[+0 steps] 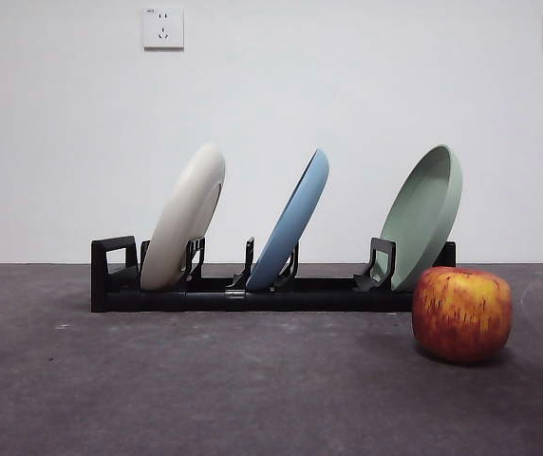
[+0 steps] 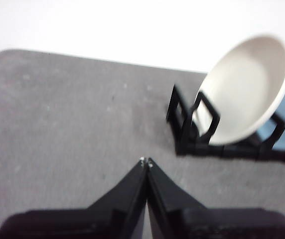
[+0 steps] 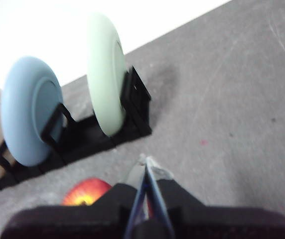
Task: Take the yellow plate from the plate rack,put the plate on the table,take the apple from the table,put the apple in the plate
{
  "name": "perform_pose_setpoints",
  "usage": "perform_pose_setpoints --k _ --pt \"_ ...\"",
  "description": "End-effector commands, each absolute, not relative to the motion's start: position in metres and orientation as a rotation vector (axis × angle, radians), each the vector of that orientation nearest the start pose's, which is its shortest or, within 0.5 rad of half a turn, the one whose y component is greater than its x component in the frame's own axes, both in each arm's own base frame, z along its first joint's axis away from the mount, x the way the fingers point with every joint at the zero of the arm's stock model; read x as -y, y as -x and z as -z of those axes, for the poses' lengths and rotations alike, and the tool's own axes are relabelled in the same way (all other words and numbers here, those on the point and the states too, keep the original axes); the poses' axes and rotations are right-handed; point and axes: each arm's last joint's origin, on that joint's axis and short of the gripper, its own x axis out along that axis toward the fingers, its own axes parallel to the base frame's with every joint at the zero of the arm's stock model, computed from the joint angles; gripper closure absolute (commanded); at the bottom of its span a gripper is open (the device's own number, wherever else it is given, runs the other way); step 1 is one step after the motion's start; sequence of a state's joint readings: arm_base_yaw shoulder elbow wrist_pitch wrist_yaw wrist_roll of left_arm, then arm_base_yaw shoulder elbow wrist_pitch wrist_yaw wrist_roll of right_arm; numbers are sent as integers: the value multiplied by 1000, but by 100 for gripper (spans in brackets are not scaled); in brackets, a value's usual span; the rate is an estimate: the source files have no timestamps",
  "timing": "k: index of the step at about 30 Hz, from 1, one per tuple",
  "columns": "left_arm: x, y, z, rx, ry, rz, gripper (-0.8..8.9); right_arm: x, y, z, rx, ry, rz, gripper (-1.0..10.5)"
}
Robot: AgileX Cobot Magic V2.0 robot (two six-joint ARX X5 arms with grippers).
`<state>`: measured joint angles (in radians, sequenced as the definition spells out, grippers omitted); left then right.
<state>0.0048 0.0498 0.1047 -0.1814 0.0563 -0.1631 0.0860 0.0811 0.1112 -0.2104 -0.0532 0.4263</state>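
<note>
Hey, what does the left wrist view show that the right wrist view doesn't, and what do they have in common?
Only the left wrist view shows the left gripper, jaws closed and empty above the table, the plate rack's loop handle end, and the yellow plate's full face.

Only the right wrist view shows the right gripper, jaws closed, the apple close beside it, and the sage-green plate.

Both show the table, the plate rack, the blue plate and the yellow plate, though the right wrist view catches only a cream sliver at its edge.
</note>
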Motion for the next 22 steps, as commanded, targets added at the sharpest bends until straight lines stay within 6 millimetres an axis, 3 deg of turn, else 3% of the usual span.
perform_pose_setpoints --k 1,7,11,16,22 --pt "1 -94 -194 -122 188 39 821 -10 -96 -191 -216 -434 -99 957" --pt "1 -104 -233 -132 187 38 821 -12 -109 -224 -284 -384 -119 956" --pt "1 -120 -256 -183 190 61 821 -15 -125 -244 -340 -343 -182 956" --pt "6 -153 -280 -276 211 212 821 -21 -152 -260 -434 -339 -288 954" --pt "9 -201 -292 -436 255 332 817 -28 -186 -270 -560 -324 -431 945"
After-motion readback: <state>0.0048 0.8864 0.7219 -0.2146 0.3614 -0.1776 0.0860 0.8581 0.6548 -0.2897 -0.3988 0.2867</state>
